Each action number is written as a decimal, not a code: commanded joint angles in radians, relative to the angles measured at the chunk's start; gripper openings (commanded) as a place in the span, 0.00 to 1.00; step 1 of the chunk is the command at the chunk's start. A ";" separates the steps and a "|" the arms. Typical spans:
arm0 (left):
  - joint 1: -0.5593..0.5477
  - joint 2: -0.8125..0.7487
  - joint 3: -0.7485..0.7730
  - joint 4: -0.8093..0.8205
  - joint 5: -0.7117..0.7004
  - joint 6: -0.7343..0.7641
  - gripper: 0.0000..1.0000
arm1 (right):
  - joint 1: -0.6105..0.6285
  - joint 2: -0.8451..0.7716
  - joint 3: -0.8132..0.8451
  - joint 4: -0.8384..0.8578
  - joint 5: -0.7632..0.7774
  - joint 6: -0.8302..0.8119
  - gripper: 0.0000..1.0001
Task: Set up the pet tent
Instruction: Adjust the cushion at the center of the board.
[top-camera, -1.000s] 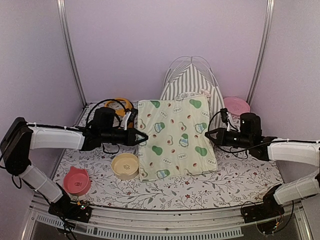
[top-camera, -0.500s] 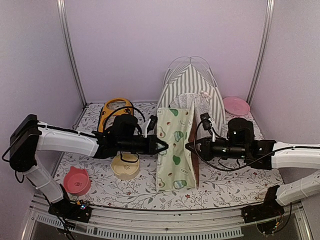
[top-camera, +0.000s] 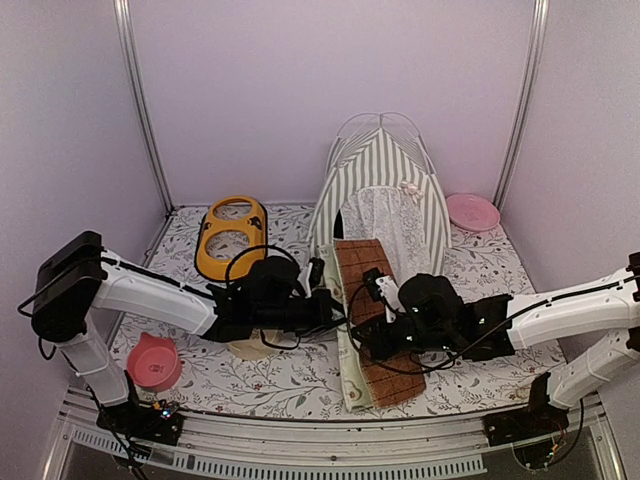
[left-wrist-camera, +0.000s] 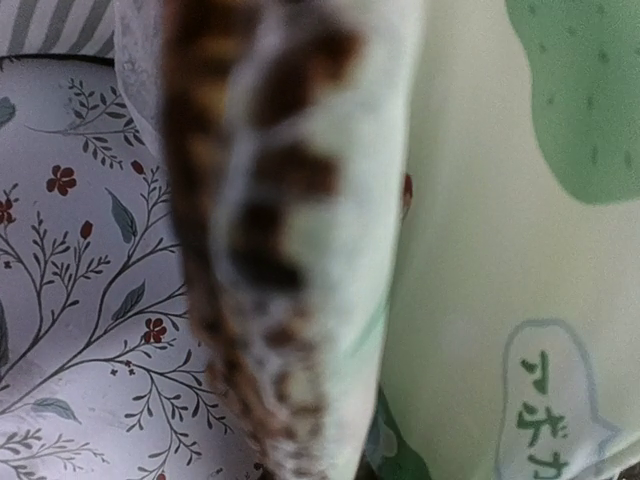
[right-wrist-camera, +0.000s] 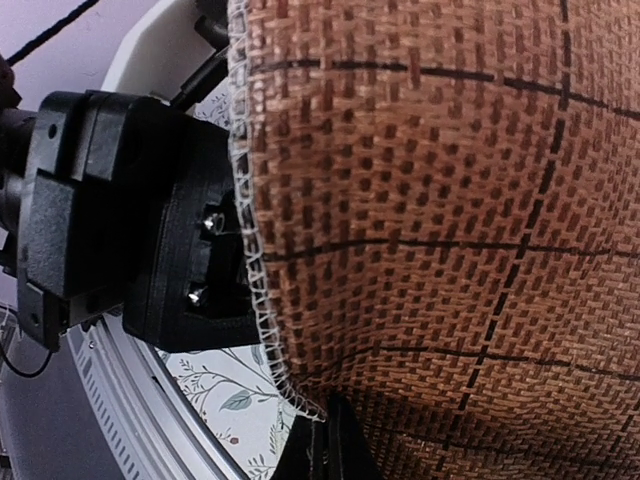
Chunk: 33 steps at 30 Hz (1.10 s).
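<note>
Both arms have swung further inward than half a second ago, folding the mat (top-camera: 372, 290) nearly shut, so its brown woven underside now faces out. Stretched low across the table, the left gripper (top-camera: 328, 308) and right gripper (top-camera: 368, 335) meet at mid-table, each with its jaws pressed together on the mat. The pet tent (top-camera: 385, 170) stands upright at back centre, long axis vertical, with its lace door facing the arms. A floral tablecloth (top-camera: 200, 385) covers the table and the walls are lilac.
</note>
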<state>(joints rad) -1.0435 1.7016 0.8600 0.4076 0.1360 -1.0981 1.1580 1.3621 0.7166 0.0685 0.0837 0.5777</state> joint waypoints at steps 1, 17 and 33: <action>-0.041 0.031 0.021 0.091 -0.077 -0.101 0.00 | 0.050 0.045 0.055 -0.156 0.131 0.074 0.00; -0.063 0.091 0.014 0.147 -0.077 -0.238 0.00 | 0.190 0.267 0.200 -0.405 0.350 0.210 0.42; -0.068 0.094 0.001 0.187 -0.050 -0.264 0.00 | 0.248 0.455 0.376 -0.730 0.521 0.328 0.36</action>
<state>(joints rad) -1.0966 1.8206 0.8555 0.4522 0.0689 -1.3514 1.3949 1.7752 1.0962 -0.5022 0.5941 0.8536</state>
